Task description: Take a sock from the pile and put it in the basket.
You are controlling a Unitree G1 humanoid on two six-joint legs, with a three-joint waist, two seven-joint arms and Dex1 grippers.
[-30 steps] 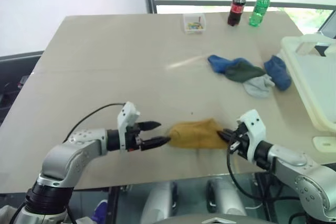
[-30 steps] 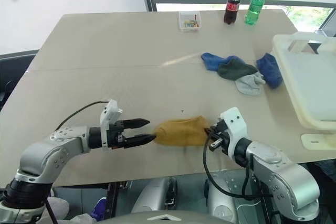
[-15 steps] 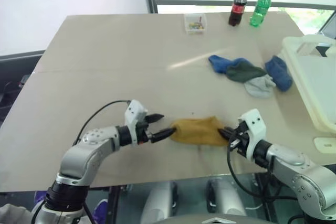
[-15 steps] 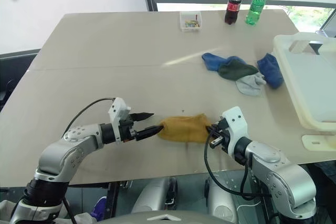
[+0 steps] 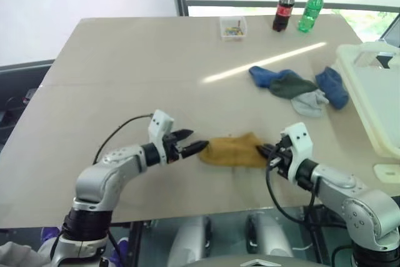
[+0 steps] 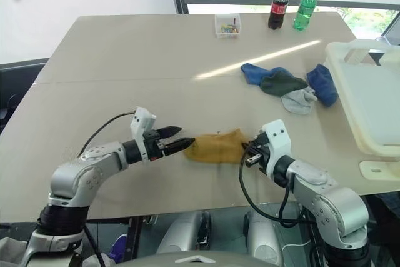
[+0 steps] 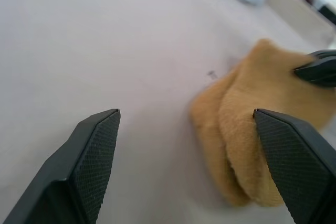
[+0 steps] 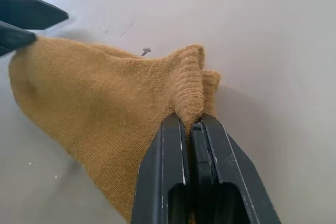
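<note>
So the mustard-yellow sock is already off the pile, lying flat on the counter well short of the pile, on the robot's side of it. That's the first half of the job more or less sorted.

The right gripper has its two black fingers pinched shut on the cuff of the sock; in the right wrist view you can see a fold of knit squeezed between them. The left gripper is spread wide at the opposite end of the sock, and in the left wrist view one finger sits right against the fabric while the other is off over bare counter. It isn't holding anything as far as I can tell.

What's left is basically the whole delivery. The white basket sits on the far side of the pile from the sock, well apart from it, and the sock is on the counter, not lifted. My guess is it needs lifting and carrying past the blue, green and grey socks to get it in. I'd call it roughly halfway, grip secured but nothing moved toward the basket yet.
</note>
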